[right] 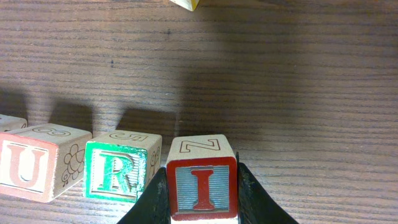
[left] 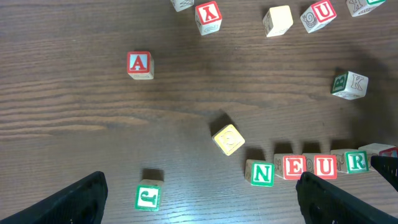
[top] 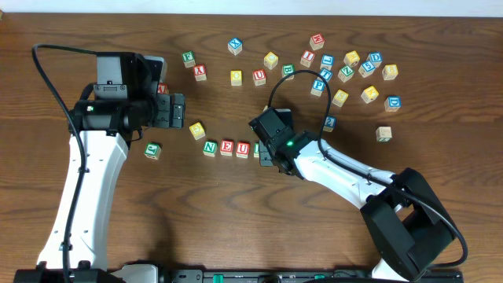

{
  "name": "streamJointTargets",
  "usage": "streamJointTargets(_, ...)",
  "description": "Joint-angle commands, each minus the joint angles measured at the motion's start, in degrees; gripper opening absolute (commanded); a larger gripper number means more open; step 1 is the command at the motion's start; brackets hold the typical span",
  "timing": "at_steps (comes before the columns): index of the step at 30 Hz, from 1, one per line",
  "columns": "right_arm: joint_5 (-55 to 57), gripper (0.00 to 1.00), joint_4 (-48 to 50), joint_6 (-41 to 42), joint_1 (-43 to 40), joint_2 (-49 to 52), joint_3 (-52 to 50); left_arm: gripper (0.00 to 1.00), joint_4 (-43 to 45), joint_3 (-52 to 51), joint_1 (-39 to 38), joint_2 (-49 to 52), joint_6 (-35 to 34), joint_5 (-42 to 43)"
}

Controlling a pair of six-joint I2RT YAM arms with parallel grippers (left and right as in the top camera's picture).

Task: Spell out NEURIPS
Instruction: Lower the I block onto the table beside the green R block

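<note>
Right gripper (right: 202, 206): jaws closed on the red I block (right: 202, 186), one finger on each side face. The I block sits just beside the green R block (right: 115, 171), on the side away from the U block (right: 28, 168), face forward and level with the R. Whether the I and R touch, or whether the I rests on the surface (right: 280, 93), I cannot tell.

Row, left wrist view: N block (left: 261, 173), E block (left: 293, 167), U, then R, in a slightly rising line, side by side.

Left gripper (left: 205, 202): jaws spread wide, holding nothing, hanging above the surface well apart from the R, past the N end of the row. A green J block (left: 148, 197) lies between its fingers in that view. A yellow block (left: 228, 139), turned askew, lies near the N, farther from the R.

Overhead: many loose letter blocks (top: 346, 75) scattered well apart from the R, toward the far edge.
</note>
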Motion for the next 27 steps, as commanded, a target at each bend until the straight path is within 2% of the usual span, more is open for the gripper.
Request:
streamJointTargets(1, 0.52, 0.1, 0.17, -0.28, 0.55, 0.52, -0.33, 0.96, 0.0, 1.18, 0.22, -0.09, 0.15, 0.07)
streamJointTargets(27, 0.94, 0.09, 0.55, -0.28, 0.85, 0.52, -1.09, 0.96, 0.0, 1.18, 0.22, -0.09, 0.15, 0.07)
